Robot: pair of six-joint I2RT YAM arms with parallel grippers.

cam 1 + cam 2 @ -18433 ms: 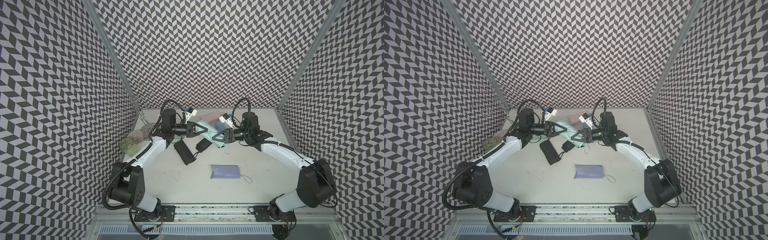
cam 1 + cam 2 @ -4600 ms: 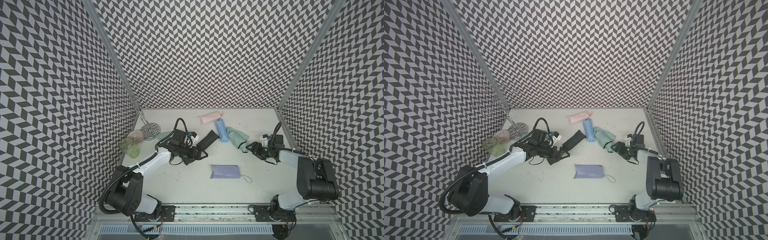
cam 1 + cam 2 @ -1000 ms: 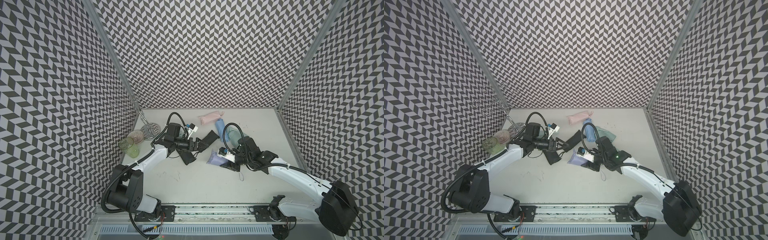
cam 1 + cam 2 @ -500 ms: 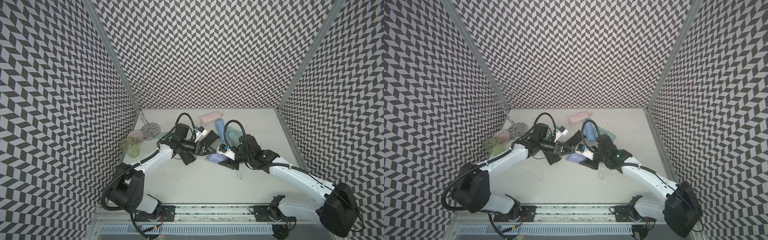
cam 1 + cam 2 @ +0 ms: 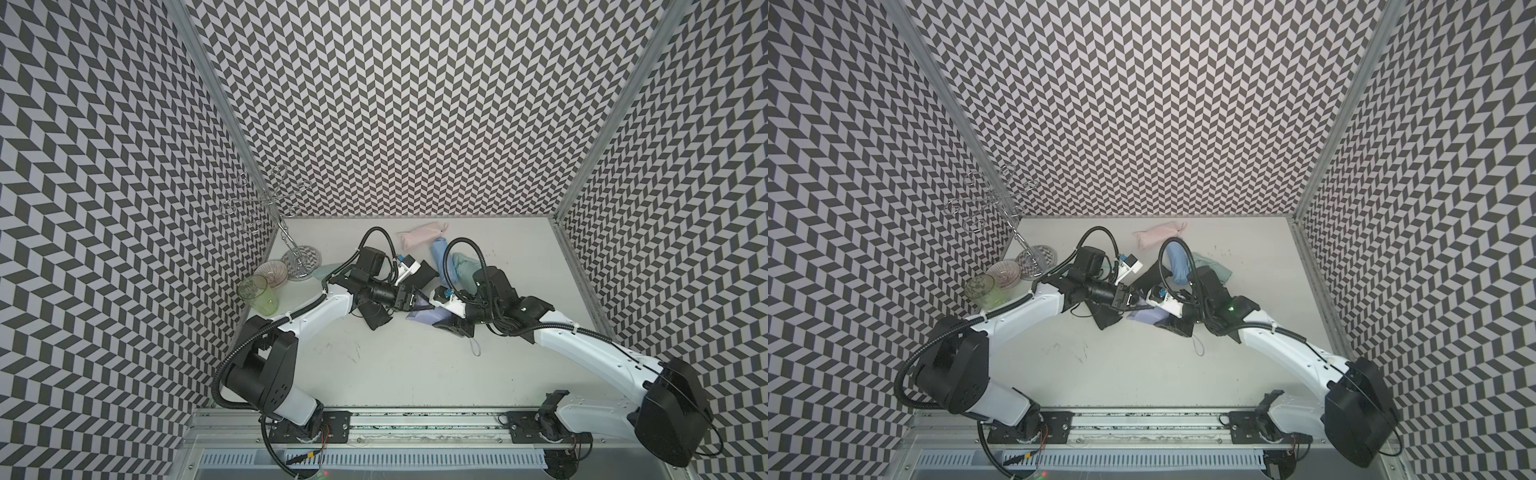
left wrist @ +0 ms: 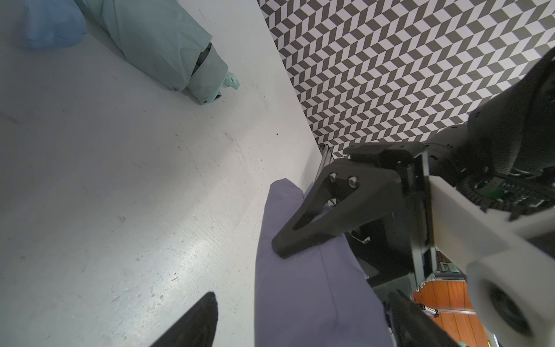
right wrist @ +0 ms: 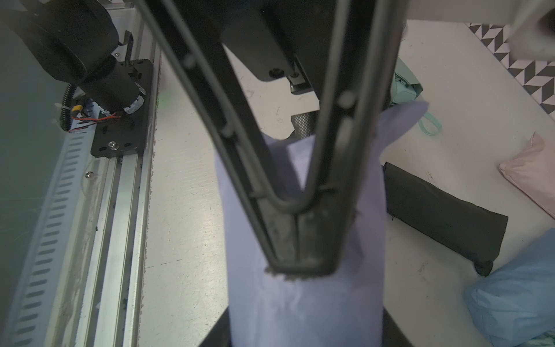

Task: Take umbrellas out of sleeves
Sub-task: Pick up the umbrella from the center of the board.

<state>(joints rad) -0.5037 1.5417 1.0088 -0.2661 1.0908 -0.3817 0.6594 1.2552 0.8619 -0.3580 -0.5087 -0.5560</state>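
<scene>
My right gripper (image 5: 451, 326) (image 7: 304, 327) is shut on the lavender umbrella (image 5: 422, 326) (image 5: 1142, 325) (image 7: 300, 300), which is still in its sleeve and held well above mid-table. Its wrist loop (image 5: 473, 347) dangles below. My left gripper (image 5: 419, 307) (image 6: 301, 296) is open, its jaws standing either side of the sleeve's free end (image 6: 315, 285), with a gap on one side. Behind lie a pink umbrella (image 5: 419, 235), a light blue one (image 5: 439, 253), a mint one (image 5: 465, 270) and a black one (image 5: 424, 275). Another black one (image 5: 376, 326) lies under my left wrist.
A clear green glass (image 5: 257, 293), a small pink bowl (image 5: 272, 272) and a wire stand (image 5: 301, 259) crowd the left edge. A mint fabric piece (image 5: 326, 270) shows behind my left arm. Patterned walls close in the table on three sides.
My left gripper has moved right to the lavender umbrella and its jaws have begun to narrow around the free end. My right gripper has lifted the umbrella off the table.
</scene>
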